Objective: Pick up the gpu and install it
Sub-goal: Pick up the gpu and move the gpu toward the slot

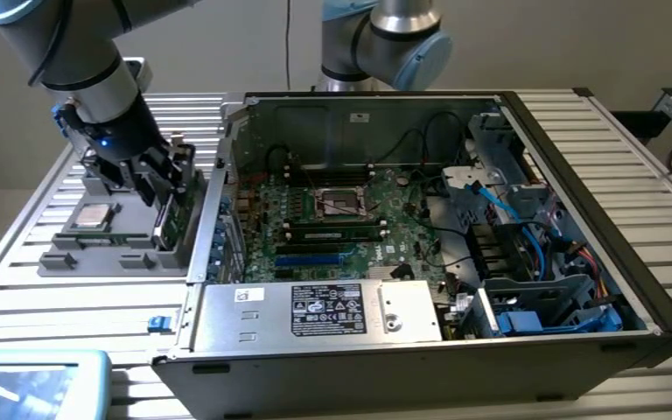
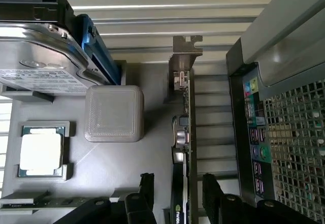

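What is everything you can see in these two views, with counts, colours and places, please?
table: one, silver slats, under everything
computer case: one, black, open, on the table
motherboard: one, green, inside the computer case
tray: one, grey, on the table beside the computer case
gpu: one, green with silver bracket, standing on edge in the tray
hard drive: one, silver, white label, in the tray
processor chip: one, silver, in a tray pocket
gripper: one, black, open, straddling the gpu

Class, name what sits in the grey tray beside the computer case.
The tray holds a hard drive, a CPU, a grey block and the gpu on edge, the gripper astride it, jaws open. The tray floor between them is bare.
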Action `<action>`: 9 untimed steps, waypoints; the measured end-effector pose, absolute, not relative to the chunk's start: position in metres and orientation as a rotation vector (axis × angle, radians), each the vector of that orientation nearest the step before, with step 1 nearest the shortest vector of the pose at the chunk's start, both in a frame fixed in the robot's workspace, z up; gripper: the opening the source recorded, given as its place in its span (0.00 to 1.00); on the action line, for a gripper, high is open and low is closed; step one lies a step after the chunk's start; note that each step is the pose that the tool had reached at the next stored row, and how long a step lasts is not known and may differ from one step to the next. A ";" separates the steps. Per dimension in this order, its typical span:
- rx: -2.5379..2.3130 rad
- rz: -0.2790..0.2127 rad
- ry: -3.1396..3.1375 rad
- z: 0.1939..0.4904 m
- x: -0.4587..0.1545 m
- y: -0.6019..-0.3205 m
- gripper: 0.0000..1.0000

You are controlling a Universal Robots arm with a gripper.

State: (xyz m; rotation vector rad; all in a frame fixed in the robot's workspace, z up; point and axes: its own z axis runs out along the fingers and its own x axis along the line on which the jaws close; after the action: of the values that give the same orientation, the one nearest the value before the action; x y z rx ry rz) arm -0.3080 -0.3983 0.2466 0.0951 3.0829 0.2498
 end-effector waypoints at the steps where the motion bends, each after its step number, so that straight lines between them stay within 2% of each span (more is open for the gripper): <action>1: 0.096 0.251 3.083 0.245 -0.308 -0.398 0.52; 9: 0.116 0.252 3.081 0.236 -0.306 -0.394 0.52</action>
State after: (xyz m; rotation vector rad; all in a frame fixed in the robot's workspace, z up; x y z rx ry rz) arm -0.3059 -0.3941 0.2359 0.1160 3.0809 0.2519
